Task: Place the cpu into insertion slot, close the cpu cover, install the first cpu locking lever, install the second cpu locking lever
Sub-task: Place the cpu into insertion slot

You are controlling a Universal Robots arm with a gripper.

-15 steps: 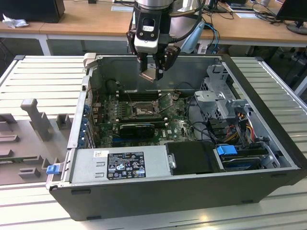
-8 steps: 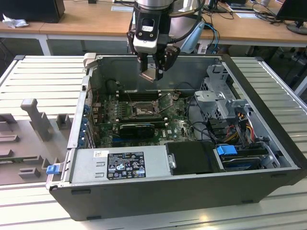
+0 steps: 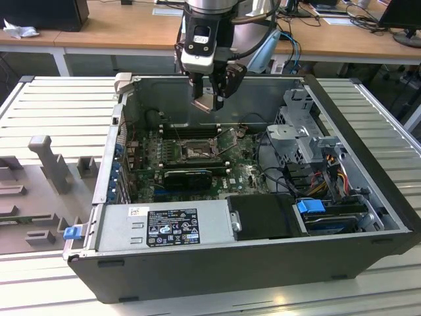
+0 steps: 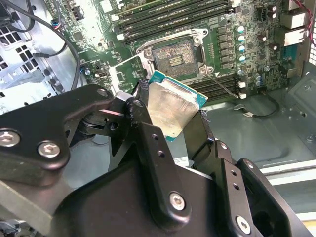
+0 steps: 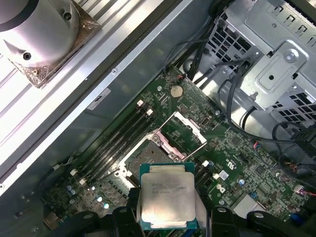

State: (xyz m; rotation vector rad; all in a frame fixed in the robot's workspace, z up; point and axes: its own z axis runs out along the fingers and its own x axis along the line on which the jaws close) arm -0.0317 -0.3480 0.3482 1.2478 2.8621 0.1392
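My gripper (image 3: 209,99) hangs above the open computer case, shut on the cpu (image 3: 204,103), a flat square chip with a silvery top. In both wrist views the cpu (image 4: 173,107) (image 5: 167,197) sits pinched between the black fingers (image 4: 144,131), high above the board. Below it lies the insertion slot (image 4: 174,58) (image 5: 149,155) (image 3: 195,151), a dark-framed square with its pin field bare. The cpu cover (image 5: 185,129) (image 4: 126,74) stands swung up beside the socket. A thin wire locking lever (image 4: 223,85) juts out beside the socket, unlatched.
Long black memory slots (image 3: 187,130) run behind the socket and a black graphics card (image 3: 187,176) lies in front of it. A power supply (image 3: 164,227), a drive cage (image 3: 302,131) and loose cables (image 3: 322,171) crowd the case. A grey moulded tray (image 3: 39,171) lies outside.
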